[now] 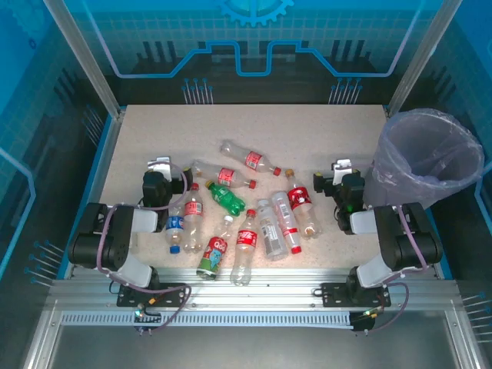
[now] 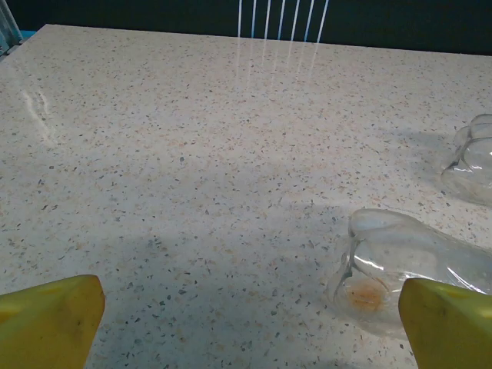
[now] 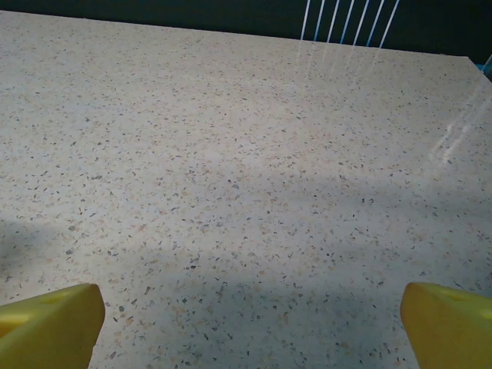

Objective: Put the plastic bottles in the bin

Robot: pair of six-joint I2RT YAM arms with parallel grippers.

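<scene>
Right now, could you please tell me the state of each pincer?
Left pincer: open, holding nothing.
Right pincer: open, holding nothing.

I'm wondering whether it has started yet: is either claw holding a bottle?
No, the left gripper and right gripper both stand open and empty, the bottles lying on the table.

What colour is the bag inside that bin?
Pale lavender, see-through; the bag shows best in the top external view.

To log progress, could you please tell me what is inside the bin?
Inside the bin its crinkly lavender bag shows, with no bottle visible; the bag's folds cover the bin's floor.
</scene>
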